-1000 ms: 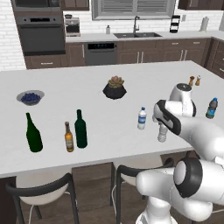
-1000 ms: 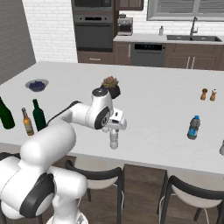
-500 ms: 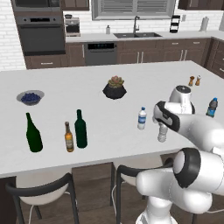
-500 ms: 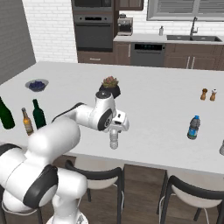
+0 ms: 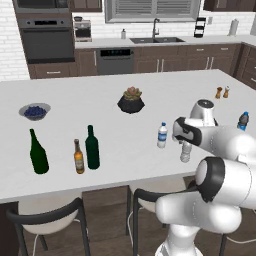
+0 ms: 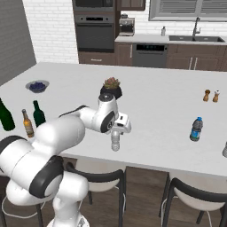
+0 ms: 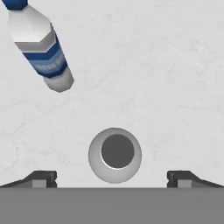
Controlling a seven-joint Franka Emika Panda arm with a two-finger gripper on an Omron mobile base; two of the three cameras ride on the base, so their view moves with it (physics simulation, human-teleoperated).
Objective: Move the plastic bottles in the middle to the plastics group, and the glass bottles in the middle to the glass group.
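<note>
Hovering open-jawed over the nearer clear bottle

Comparing with half a second ago, you see almost nothing change: the gripper stays over the same plastic bottle near the front edge of the counter, and the bottle has not shifted. Its jaws stand fully apart, one fingertip on each side of the bottle's top in the hand view, holding nothing. You can read that as alignment finished and the descent not yet begun, so no bottle has been sorted.

That bottle stands upright, long axis vertical, its top pointing straight up at the hand camera. The second plastic bottle, blue-labelled, stands upright near it. The blue-tinted bottle sits well apart toward the far right. The green glass bottle stands upright just beside the brown beer bottle.
</note>
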